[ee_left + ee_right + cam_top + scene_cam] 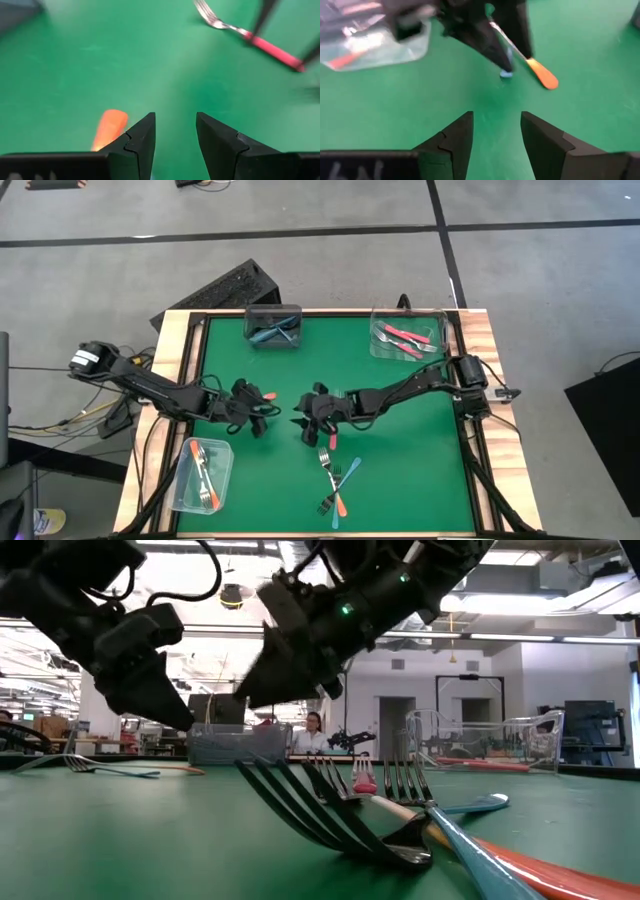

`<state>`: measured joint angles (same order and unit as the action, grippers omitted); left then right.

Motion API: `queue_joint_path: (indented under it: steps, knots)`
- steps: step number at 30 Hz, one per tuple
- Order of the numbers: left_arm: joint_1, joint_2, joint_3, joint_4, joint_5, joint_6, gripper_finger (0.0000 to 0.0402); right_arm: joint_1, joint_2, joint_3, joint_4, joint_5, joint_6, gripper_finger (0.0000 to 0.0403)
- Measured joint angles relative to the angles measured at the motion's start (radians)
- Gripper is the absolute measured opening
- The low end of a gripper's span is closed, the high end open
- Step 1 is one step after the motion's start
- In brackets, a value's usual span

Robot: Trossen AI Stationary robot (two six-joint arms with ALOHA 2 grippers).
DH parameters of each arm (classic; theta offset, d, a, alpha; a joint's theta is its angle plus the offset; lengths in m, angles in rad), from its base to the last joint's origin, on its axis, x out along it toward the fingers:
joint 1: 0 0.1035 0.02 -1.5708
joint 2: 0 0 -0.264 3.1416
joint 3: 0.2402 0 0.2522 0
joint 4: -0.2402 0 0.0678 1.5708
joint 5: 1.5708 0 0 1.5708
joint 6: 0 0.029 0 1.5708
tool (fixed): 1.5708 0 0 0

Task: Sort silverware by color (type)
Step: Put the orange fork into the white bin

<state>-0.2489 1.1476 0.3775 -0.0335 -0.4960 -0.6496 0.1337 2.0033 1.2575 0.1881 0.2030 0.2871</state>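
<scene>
- High view: both arms reach in from the frame's sides and meet at the centre of the green surface (400, 470). The left tool (262, 408) and right tool (308, 418) face each other, near but apart. Below the right tool lies a small pile of forks (334, 480), with orange and blue-teal handles crossing. A clear container at lower left (200, 473) holds orange-handled forks, a dark one at top centre (274, 326) blue-teal forks, a clear one at upper right (406, 335) pink-red forks.
- Low view: both tools hang above the surface at the frame's top; the pile's tines (330, 810) fill the foreground. A person shows far behind.
- Left wrist view: the left tool's fingers (141, 142) stand apart with bare green between them. An orange handle (109, 127) lies just beside one finger; a pink-red fork (250, 36) lies at upper right.
- Right wrist view: the right tool's fingers (455, 137) are spread, pinching nothing. Opposite, the left tool (490, 30) shows with an orange-handled fork (535, 70) beside it.
</scene>
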Motion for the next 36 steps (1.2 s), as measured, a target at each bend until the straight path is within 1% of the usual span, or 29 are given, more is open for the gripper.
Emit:
queue_joint_path:
  steps: [6,8,12,14,17,18,22,24,28,36]
  knots:
    - [-0.008,-0.004,0.0,0.012,0.21,0.021,0.0128,0.001,-0.049,-0.001,-0.154,0.001,0.0,0.0184]
    - [-0.015,-0.004,0.0,0.004,0.232,0.025,0.0128,0.007,-0.071,-0.001,-0.211,0.001,0.002,0.0183]
    - [-0.015,-0.001,0.0,-0.04,0.22,0.037,0.0128,0.023,-0.111,-0.004,-0.298,0.003,0.0,0.0178]
    - [-0.015,-0.001,0.0,-0.075,0.219,0.09,0.0128,0.025,-0.132,-0.001,-0.307,0.003,0.0,0.0175]
    - [-0.01,-0.001,0.0,-0.136,0.173,0.119,0.0128,0.023,-0.154,-0.001,-0.331,0.005,0.0,0.0171]
    - [-0.001,-0.001,0.001,-0.163,0.155,0.109,0.0128,0.023,-0.154,-0.001,-0.33,0.005,0.0,0.017]
    - [0.06,-0.002,0.03,-0.276,0.092,-0.034,0.0128,0.013,-0.153,-0.002,-0.326,0.006,0.0,0.0168]
    - [0.088,-0.002,0.037,-0.309,0.083,-0.043,0.0128,0.01,-0.152,-0.002,-0.327,0.006,0.0,0.0168]
    - [0.118,-0.001,0.04,-0.315,0.085,0.029,0.0128,0.008,-0.151,-0.002,-0.333,0.007,0.0,0.0168]
    - [0.19,0.013,0.021,-0.316,0.092,0.117,0.0128,0.009,-0.151,-0.002,-0.334,0.007,-0.024,0.0168]
